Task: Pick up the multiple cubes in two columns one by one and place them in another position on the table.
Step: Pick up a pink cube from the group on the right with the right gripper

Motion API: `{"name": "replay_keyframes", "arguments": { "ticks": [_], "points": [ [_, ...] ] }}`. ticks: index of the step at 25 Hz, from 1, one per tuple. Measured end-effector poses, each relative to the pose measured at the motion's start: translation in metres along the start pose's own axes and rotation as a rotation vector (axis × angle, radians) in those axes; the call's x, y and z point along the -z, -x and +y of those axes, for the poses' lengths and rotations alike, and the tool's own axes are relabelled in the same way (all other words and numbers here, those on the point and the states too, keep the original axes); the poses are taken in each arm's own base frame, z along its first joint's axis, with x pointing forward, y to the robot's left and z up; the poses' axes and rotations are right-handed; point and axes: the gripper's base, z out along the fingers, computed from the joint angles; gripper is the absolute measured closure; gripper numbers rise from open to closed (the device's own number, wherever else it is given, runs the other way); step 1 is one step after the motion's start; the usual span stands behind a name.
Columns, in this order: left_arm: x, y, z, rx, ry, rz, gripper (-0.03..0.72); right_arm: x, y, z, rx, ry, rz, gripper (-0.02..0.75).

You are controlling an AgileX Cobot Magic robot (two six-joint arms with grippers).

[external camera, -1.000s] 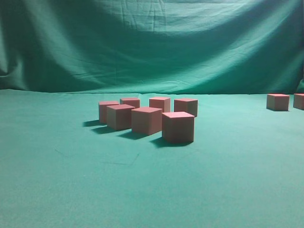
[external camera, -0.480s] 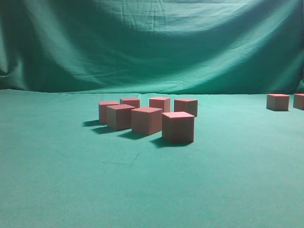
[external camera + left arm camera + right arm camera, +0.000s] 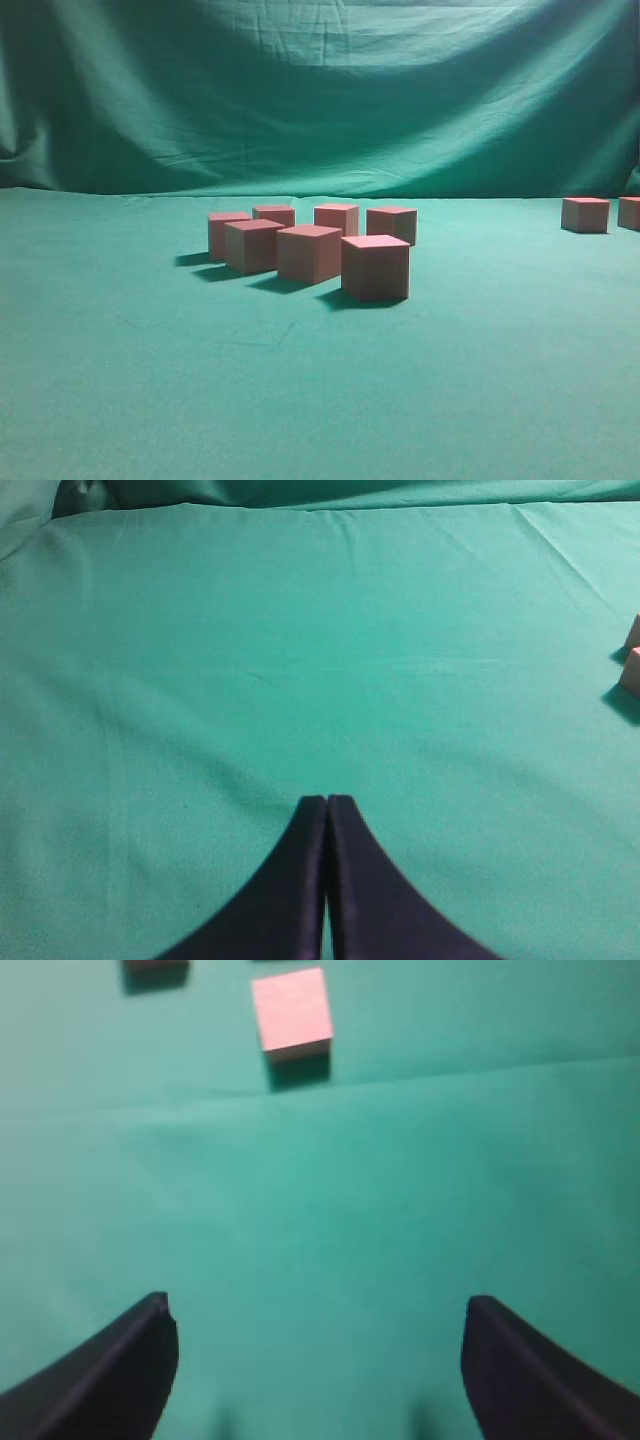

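Several reddish-pink cubes [image 3: 375, 267] stand in two columns on the green table [image 3: 150, 380] in the exterior view. Two more cubes [image 3: 585, 215] sit apart at the far right edge. Neither gripper shows in the exterior view. In the left wrist view my left gripper [image 3: 327, 802] is shut and empty above bare cloth, with cube corners [image 3: 632, 670] at the right edge. In the right wrist view my right gripper [image 3: 316, 1315] is open and empty above the cloth, with one cube [image 3: 291, 1012] ahead of it and a dark block corner [image 3: 155, 965] at the top edge.
A wrinkled green backdrop curtain [image 3: 320, 90] hangs behind the table. Bare green cloth lies in front of and to the left of the cube group. A crease [image 3: 400, 1085] crosses the cloth in the right wrist view.
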Motion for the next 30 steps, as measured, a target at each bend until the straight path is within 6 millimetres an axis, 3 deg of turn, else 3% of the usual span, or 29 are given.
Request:
{"name": "replay_keyframes", "arguments": {
  "ticks": [10, 17, 30],
  "points": [
    [0.0, 0.0, 0.0, 0.0, 0.0, 0.0, 0.688, -0.047, 0.05, -0.014, -0.022, -0.018, -0.095, 0.181],
    [0.0, 0.0, 0.0, 0.0, 0.0, 0.0, 0.688, -0.066, 0.057, -0.006, 0.139, 0.076, -0.115, 0.181],
    [0.0, 0.0, 0.0, 0.0, 0.0, 0.0, 0.688, -0.116, 0.063, -0.005, 0.164, 0.114, -0.113, 0.181]
  ]
}}
